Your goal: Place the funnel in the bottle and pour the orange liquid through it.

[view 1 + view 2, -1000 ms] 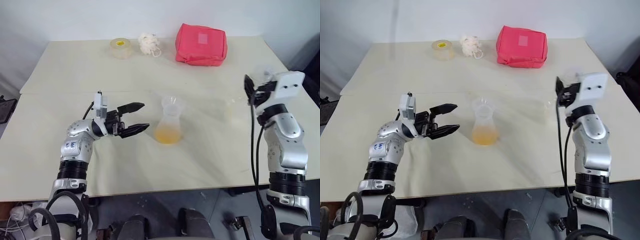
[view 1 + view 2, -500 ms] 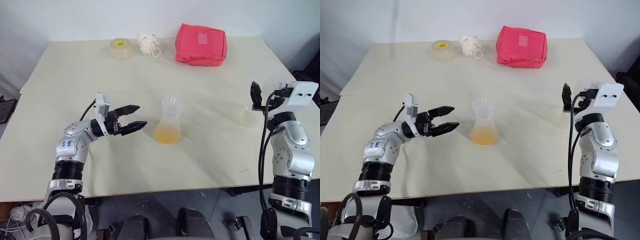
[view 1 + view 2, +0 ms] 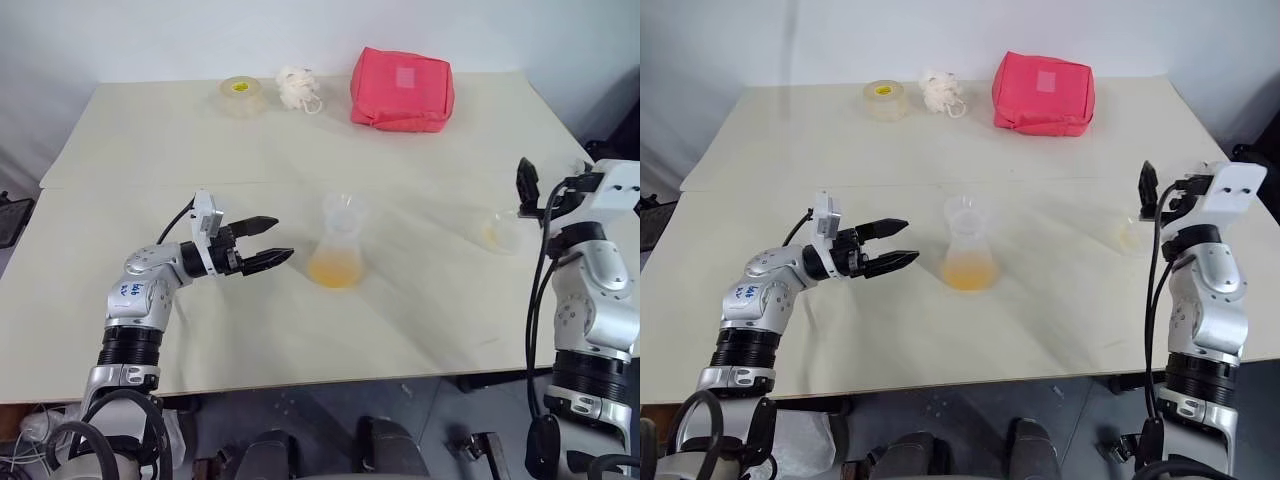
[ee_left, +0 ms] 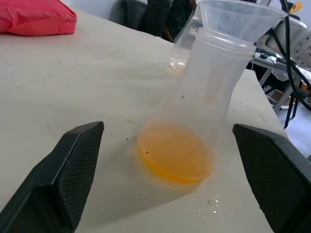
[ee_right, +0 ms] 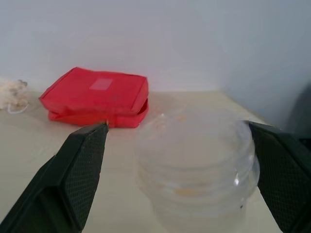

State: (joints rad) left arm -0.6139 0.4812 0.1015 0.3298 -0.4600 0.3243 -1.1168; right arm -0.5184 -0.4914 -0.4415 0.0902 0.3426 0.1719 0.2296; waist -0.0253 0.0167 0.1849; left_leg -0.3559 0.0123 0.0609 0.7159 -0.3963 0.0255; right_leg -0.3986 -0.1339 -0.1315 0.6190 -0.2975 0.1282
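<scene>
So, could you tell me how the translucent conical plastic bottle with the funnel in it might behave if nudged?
The translucent conical plastic bottle probably resists tipping: wide base, orange liquid pooled low. It looks light, so it may slide. The clear funnel seems to sit loosely and could wobble.

No text, label or number that I can read anywhere. My left forearm [image 3: 133, 291] carries a small blue mark, too tiny to make out. The red pouch [image 3: 402, 88] has a blank pale patch.
</scene>
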